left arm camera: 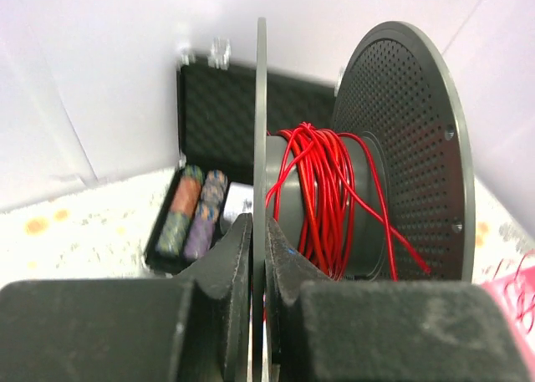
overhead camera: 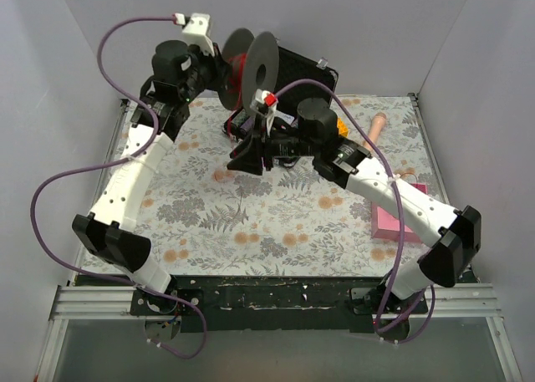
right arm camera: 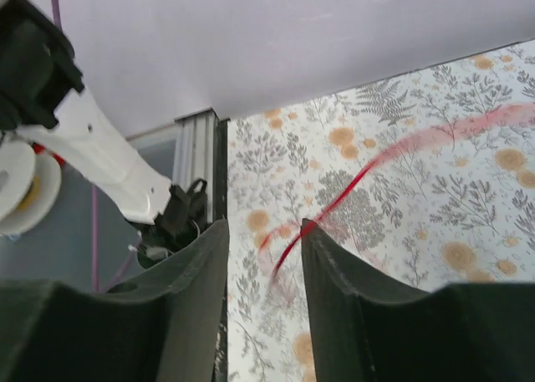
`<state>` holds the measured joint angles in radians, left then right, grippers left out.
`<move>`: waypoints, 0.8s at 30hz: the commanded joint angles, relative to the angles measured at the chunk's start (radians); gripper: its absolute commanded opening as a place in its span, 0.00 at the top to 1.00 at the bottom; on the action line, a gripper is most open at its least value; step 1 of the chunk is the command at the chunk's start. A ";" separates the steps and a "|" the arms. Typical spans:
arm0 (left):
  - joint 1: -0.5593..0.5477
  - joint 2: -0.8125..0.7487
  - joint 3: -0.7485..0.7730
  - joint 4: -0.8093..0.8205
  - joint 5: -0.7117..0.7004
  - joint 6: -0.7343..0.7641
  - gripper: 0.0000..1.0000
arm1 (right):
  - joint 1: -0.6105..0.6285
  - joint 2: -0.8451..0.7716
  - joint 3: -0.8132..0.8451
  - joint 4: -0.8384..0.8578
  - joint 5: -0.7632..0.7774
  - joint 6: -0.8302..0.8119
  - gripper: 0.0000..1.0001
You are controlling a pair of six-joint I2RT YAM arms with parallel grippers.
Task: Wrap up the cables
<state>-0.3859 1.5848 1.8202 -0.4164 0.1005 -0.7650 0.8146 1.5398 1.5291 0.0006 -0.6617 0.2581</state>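
Note:
A grey spool [overhead camera: 255, 64] is held up at the back of the table. The thin red wire [left arm camera: 322, 194] is wound loosely on its hub, between a thin flange [left arm camera: 260, 131] and a perforated flange [left arm camera: 410, 148]. My left gripper [left arm camera: 259, 231] is shut on the edge of the thin flange; in the top view it [overhead camera: 219, 68] is at the spool's left. My right gripper [overhead camera: 248, 158] hangs below the spool over the flowered cloth. It [right arm camera: 263, 231] is open, and a blurred length of the red wire [right arm camera: 351, 180] runs across its right fingertip [right arm camera: 311, 229].
An open black foam-lined case [left arm camera: 209, 98] with stacks of coloured chips [left arm camera: 194, 211] stands behind the spool. A pink box [overhead camera: 391, 219] and a beige object [overhead camera: 376, 129] lie at the right. Grey walls close in the back and sides. The left arm's white link [right arm camera: 92, 152] shows in the right wrist view.

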 commanded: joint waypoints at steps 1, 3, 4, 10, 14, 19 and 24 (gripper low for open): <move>0.007 -0.042 0.207 0.008 0.068 -0.086 1.00 | 0.017 -0.121 -0.145 0.091 0.121 -0.213 0.48; 0.007 -0.034 0.276 -0.019 0.090 -0.086 1.00 | 0.017 -0.142 -0.199 0.093 0.169 -0.302 0.38; 0.007 -0.031 0.319 -0.030 0.099 -0.089 1.00 | 0.017 -0.156 -0.227 0.096 0.184 -0.339 0.34; 0.007 0.014 0.563 -0.093 0.143 -0.086 1.00 | 0.002 -0.269 -0.420 0.197 0.260 -0.551 0.20; 0.007 0.035 0.631 -0.096 0.180 -0.095 1.00 | -0.101 -0.334 -0.541 0.255 0.151 -0.580 0.18; 0.007 0.053 0.672 -0.091 0.237 -0.149 1.00 | -0.233 -0.308 -0.627 0.320 0.082 -0.453 0.17; 0.007 0.078 0.715 -0.091 0.246 -0.146 1.00 | -0.236 -0.287 -0.676 0.433 0.045 -0.274 0.13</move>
<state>-0.3798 1.6554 2.4855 -0.5400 0.3267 -0.8848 0.5701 1.2564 0.8921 0.2623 -0.5529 -0.1722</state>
